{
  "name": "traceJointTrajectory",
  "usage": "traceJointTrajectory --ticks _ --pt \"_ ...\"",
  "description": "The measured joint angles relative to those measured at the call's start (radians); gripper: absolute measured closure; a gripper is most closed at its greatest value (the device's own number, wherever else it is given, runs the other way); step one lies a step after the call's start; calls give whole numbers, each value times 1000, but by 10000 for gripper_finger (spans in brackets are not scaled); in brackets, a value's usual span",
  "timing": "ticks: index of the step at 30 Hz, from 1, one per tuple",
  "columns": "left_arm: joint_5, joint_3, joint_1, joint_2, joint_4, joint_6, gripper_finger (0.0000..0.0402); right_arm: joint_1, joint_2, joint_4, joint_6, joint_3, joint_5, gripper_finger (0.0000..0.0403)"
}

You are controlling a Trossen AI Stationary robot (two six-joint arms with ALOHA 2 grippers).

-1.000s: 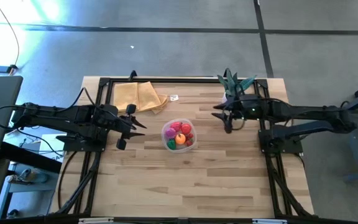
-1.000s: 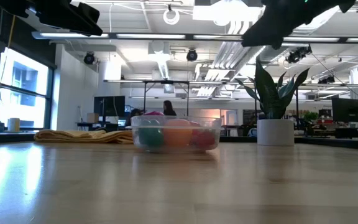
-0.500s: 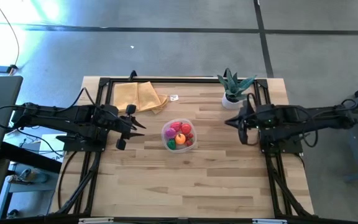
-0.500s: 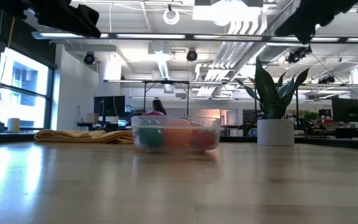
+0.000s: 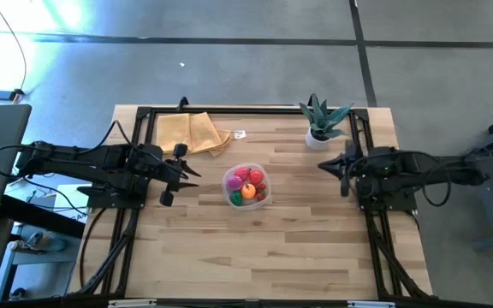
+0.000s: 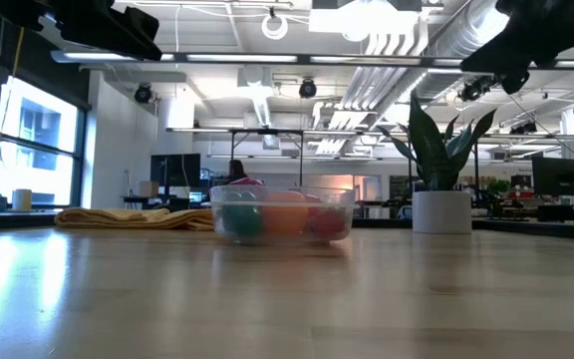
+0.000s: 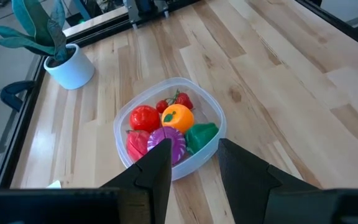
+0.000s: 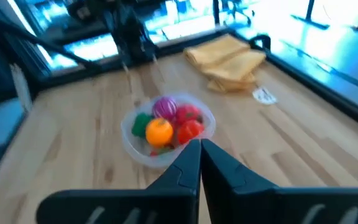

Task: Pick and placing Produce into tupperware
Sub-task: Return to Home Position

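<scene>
The tupperware stands on the table's middle, a clear shallow tub. It holds the produce: a red piece, an orange one, a magenta one and a green one. My left gripper hovers left of the tub. The left wrist view shows a gap between its fingers, with nothing in it. My right gripper hangs over the right side of the table, well clear of the tub. Its fingers are shut together and empty.
A folded tan cloth lies at the far left with a small white tag beside it. A potted spiky plant stands at the far right, close to my right arm. The near half of the wooden table shows bare planks.
My right gripper has drawn back from beside the plant toward the table's right edge, sinking a little and rolling slightly. The tupperware and its produce have stayed in place.
</scene>
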Motion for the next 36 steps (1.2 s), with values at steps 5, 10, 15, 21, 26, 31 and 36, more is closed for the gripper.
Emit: traceJointTrajectory --ticks 5,10,15,21,26,31,36 --pt "0 0 0 0 0 4 282 -76 -92 -6 -24 0 -97 402" --pt "-65 0 0 0 21 62 282 -110 -140 -18 -58 -1 -161 402" --pt "-125 0 0 2 21 61 282 -109 -157 -63 -58 -2 -186 403" --pt "-136 0 0 2 30 85 282 -109 -155 -83 -52 -3 -186 403" --pt "-221 0 0 2 67 87 282 -109 -154 -83 -51 -3 -178 403" --pt "-247 0 0 9 90 79 282 -109 -154 -83 -50 -3 -176 403" --pt "-284 0 1 15 133 79 282 -109 -154 -83 -46 -3 -175 403"
